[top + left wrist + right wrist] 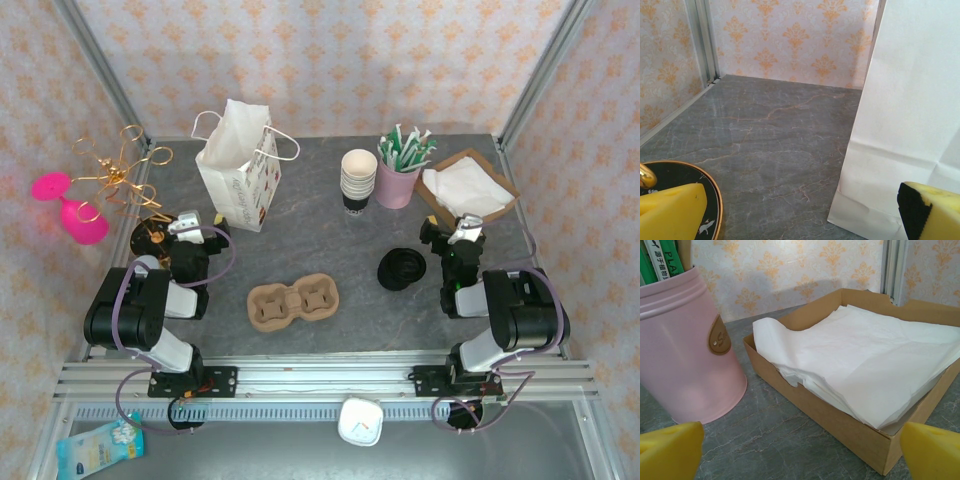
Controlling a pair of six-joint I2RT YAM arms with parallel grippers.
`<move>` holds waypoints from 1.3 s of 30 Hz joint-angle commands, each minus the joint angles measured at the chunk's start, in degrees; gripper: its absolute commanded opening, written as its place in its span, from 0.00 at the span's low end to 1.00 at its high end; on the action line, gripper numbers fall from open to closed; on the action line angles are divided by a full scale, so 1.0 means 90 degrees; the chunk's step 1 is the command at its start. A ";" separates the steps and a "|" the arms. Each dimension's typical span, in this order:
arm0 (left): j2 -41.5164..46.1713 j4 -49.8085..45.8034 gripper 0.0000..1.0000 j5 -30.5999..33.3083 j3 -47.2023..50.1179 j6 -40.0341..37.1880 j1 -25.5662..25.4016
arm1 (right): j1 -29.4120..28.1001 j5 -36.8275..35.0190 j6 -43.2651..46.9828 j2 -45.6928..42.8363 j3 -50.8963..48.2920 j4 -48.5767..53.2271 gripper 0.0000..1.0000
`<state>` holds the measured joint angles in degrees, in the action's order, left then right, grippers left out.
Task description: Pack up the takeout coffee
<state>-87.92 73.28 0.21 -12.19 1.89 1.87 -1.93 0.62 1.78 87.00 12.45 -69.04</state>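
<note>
A white paper bag (238,165) with handles stands upright at the back left; its side (912,110) rises close on the right of the left wrist view. A stack of paper cups (359,178) stands at the back centre. Black lids (403,268) lie right of centre. A brown two-slot cardboard carrier (293,300) lies near the front middle. My left gripper (190,222) (805,222) is raised and open just left of the bag, nothing between its yellow fingers (672,212). My right gripper (464,228) (802,462) is open and empty in front of the napkin tray.
A pink cup (400,172) (687,350) of green-wrapped sticks stands beside the cups. A cardboard tray of white napkins (468,188) (815,400) sits at the back right. A black gold-rimmed plate (152,232) (685,175) with a gold wire ornament and a pink glass (75,212) are at the left.
</note>
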 commanded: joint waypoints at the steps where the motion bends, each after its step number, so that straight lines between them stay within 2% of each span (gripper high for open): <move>1: 0.0413 0.0229 0.99 -0.0163 0.0149 -0.0041 -0.0024 | -0.0010 -0.0191 -0.0009 -0.0209 0.0096 -0.0015 1.00; 5: 0.1133 -0.0411 0.99 -0.0402 0.0155 -0.0082 -0.0026 | -0.0006 -0.0398 -0.0083 -0.0904 0.0208 0.0737 1.00; 9: 0.2006 -0.1332 0.99 -0.0511 0.0082 0.0146 -0.0030 | 0.0000 -0.0611 -0.0461 -0.1719 0.0668 0.2037 1.00; 11: 0.2456 -0.1762 0.99 -0.0519 -0.0019 0.0520 -0.0023 | 0.0000 -0.0436 -0.0729 -0.2086 0.0921 0.2635 1.00; 13: 0.2881 -0.2199 0.99 -0.0482 -0.0166 0.1097 -0.0029 | 0.0009 -0.0495 -0.1571 -0.2522 0.1300 0.3717 1.00; 16: 0.3331 -0.2687 0.99 -0.0316 -0.0322 0.2326 -0.0019 | 0.0005 -0.0665 -0.2553 -0.2823 0.1849 0.5292 1.00; 18: 0.3566 -0.3071 0.99 -0.0126 -0.0306 0.2832 -0.0018 | 0.0009 -0.0415 -0.2786 -0.2938 0.2057 0.5832 1.00; 20: 0.3725 -0.2929 0.99 -0.0130 -0.0172 0.3274 -0.0020 | 0.0010 -0.0154 -0.3022 -0.3093 0.2260 0.6329 1.00; 24: 0.4150 -0.4454 0.99 -0.0853 -0.0683 0.3480 -0.0039 | -0.0047 0.0157 -0.3375 -0.3347 0.2997 0.7791 0.94; 26: 0.4401 -0.4870 0.99 -0.1019 -0.0736 0.3491 -0.0137 | -0.0116 0.0219 -0.3549 -0.3406 0.3411 0.8524 0.93; 32: 0.5021 -0.5640 0.99 -0.0915 -0.0830 0.3819 -0.0920 | -0.0542 0.0409 -0.4004 -0.3329 0.4488 0.9990 0.93; 36: 0.4767 -0.5943 0.99 -0.0855 -0.1163 0.3853 -0.1679 | -0.1384 0.0040 -0.4231 -0.2840 0.5315 1.0648 0.92; 39: 0.4410 -0.6074 0.99 -0.0707 -0.1469 0.3782 -0.2306 | -0.2103 -0.0341 -0.4582 -0.2528 0.5724 1.0734 0.88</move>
<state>-46.70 21.63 -6.92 -22.06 35.27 -15.66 -16.84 1.21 -35.53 62.39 61.06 21.91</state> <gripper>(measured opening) 0.990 0.890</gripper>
